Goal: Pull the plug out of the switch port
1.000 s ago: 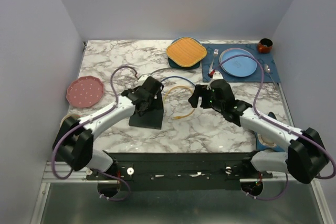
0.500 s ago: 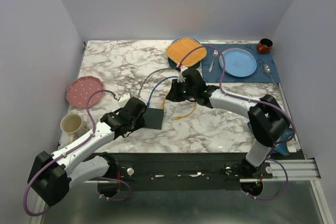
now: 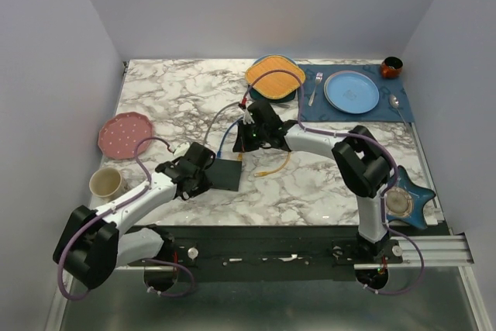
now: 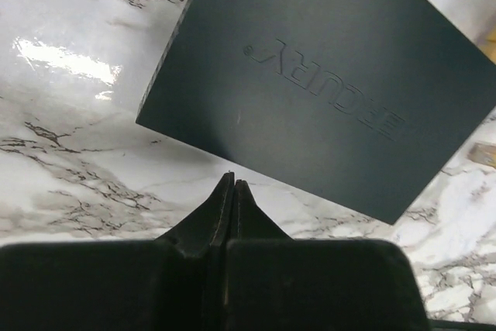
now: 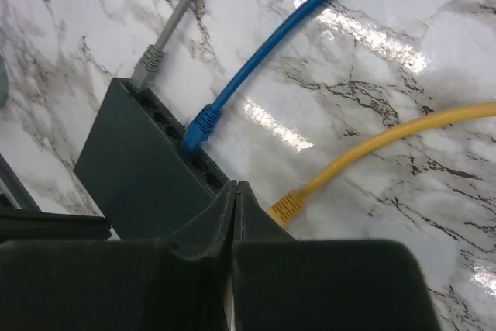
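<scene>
The switch (image 3: 226, 175) is a flat matte black box lying on the marble table (image 3: 170, 98). In the right wrist view its port edge (image 5: 167, 125) holds a blue plug (image 5: 200, 128) and a grey plug (image 5: 149, 60). A yellow plug (image 5: 288, 205) is plugged into that edge too. My right gripper (image 5: 235, 185) is shut with nothing between its fingers, its tips just above the port edge beside the yellow plug. My left gripper (image 4: 232, 180) is shut and empty too, just off the switch's (image 4: 325, 75) opposite long edge.
A pink plate (image 3: 122, 133) and a cream cup (image 3: 105, 184) sit at the left. At the back are an orange plate (image 3: 274, 75), a blue plate (image 3: 351, 92) on a blue mat with cutlery, and a brown cup (image 3: 391, 66). A star-shaped coaster (image 3: 403, 203) lies front right.
Both grippers have gone from open to shut. The right arm swung left to the switch's port edge. The left arm drew back off the switch to its near-left edge.
</scene>
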